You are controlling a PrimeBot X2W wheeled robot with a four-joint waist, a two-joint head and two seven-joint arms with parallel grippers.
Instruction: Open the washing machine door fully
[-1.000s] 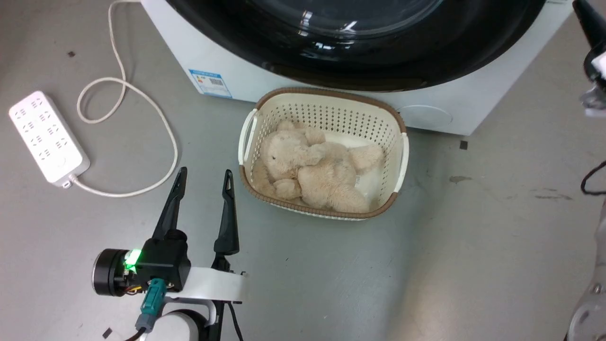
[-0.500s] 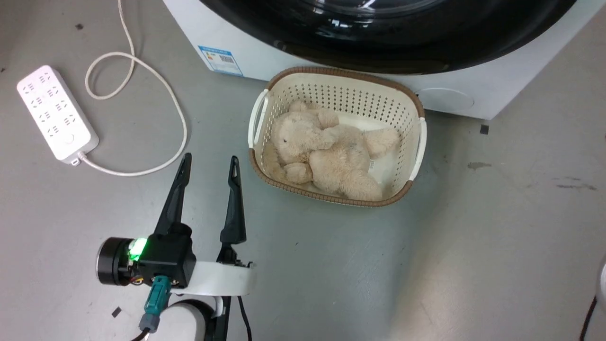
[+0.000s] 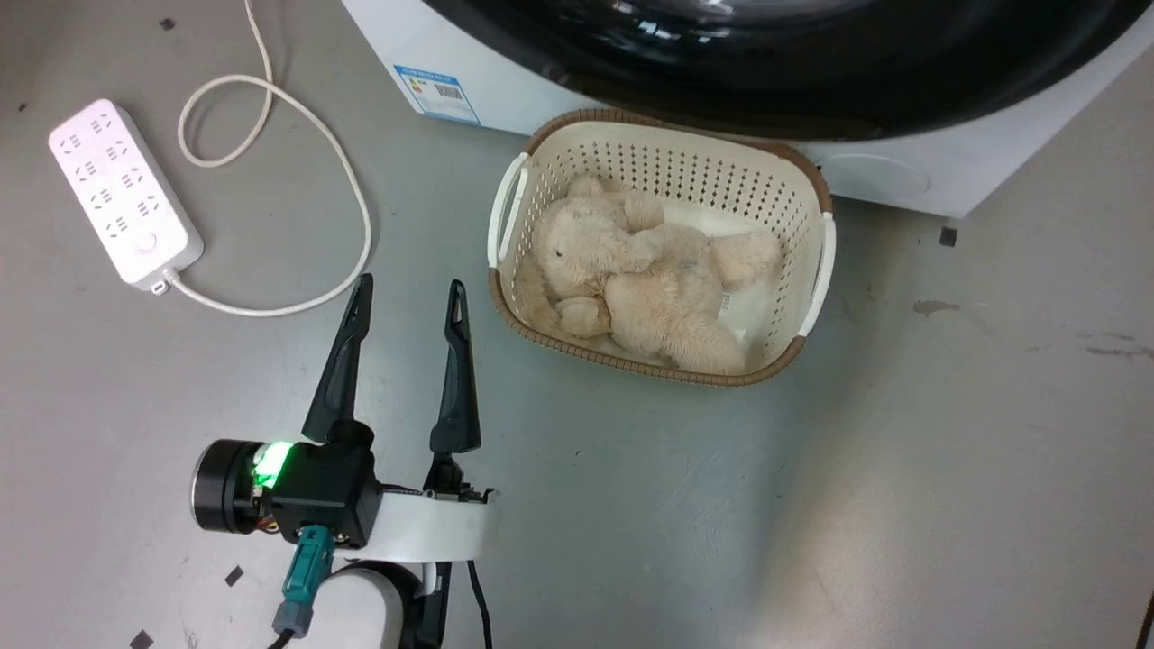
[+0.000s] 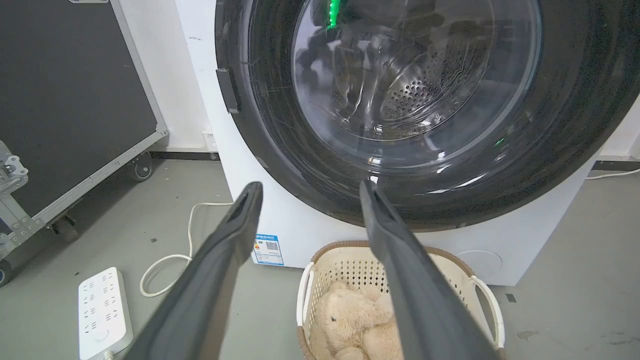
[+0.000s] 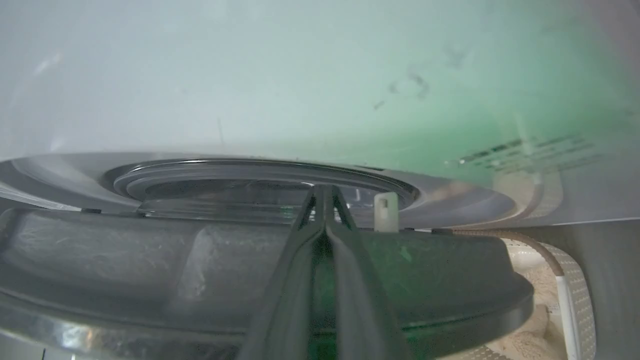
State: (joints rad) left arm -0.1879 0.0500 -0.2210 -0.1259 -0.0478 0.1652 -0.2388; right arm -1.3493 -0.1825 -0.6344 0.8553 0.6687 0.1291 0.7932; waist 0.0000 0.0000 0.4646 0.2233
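Camera has shifted; left gripper (image 3: 410,284) jaws stay apart.

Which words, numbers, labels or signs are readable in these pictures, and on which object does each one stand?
No text can be read.
Blue sticker on the washing machine: print and a square code, too small.
Dark print on a pale surface, right wrist view: blurred.
White tag on the teddy bear: too small.
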